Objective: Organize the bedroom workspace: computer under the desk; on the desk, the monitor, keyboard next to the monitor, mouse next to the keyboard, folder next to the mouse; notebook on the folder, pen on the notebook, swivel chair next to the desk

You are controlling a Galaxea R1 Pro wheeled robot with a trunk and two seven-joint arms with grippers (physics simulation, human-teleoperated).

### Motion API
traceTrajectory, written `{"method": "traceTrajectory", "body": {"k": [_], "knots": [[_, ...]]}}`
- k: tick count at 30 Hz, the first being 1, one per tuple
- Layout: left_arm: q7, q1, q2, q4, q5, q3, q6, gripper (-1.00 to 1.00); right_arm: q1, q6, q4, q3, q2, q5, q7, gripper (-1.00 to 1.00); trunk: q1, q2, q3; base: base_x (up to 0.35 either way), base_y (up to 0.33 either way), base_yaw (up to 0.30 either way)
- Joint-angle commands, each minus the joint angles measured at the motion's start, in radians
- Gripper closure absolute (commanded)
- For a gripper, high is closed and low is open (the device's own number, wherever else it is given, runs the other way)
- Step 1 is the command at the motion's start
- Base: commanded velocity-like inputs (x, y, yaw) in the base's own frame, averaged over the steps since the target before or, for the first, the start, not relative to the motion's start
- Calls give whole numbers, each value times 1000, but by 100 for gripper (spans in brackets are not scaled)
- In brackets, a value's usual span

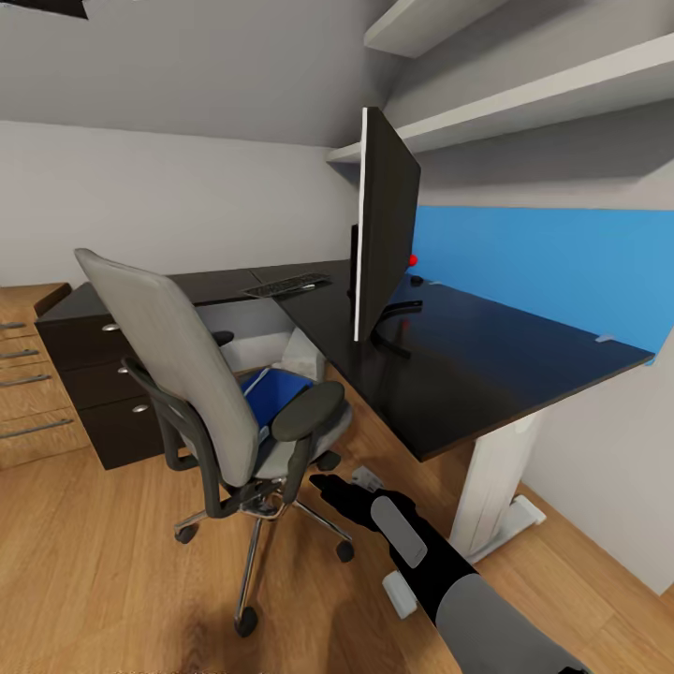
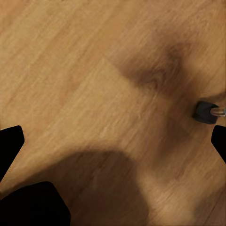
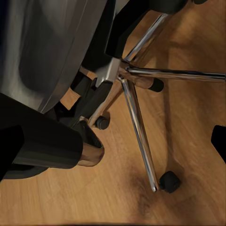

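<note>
The grey swivel chair [image 1: 173, 351] stands on the floor in front of the desk [image 1: 468, 365], and the blue folder [image 1: 281, 388] lies on its seat. On the black desk top the monitor [image 1: 384, 225] stands edge-on, and the keyboard [image 1: 286, 284] lies left of it. A pale box, likely the computer [image 1: 301, 356], sits under the desk. My right gripper [image 1: 329, 487] is open and low beside the chair's chrome base [image 3: 136, 108]. My left gripper [image 2: 113, 141] is open over bare floor near a chair castor [image 2: 205, 112]. The notebook and pen are out of view.
A dark drawer unit [image 1: 94, 379] sits under the desk's left wing, with a wooden dresser [image 1: 23, 374] beside it. White wall shelves [image 1: 524, 94] hang above the blue back panel [image 1: 543, 257]. A white desk leg [image 1: 491, 487] stands just right of my right arm.
</note>
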Motion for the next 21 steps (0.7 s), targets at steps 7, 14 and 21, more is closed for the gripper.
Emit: {"method": "traceTrajectory", "body": {"k": [7,14,21], "knots": [[9,0,-1,0,10,1,4,-100,-1,1,-5,1,0,-9,-8,-100,0,0,0,1,0,93],[9,0,-1,1,10,0,2,-100,-1,1,-5,0,0,-9,-7,-100,0,0,1,0,0,48],[10,0,-1,4,10,-1,3,-100,0,3,-6,1,0,-9,-7,-100,0,0,4,0,0,189]]}}
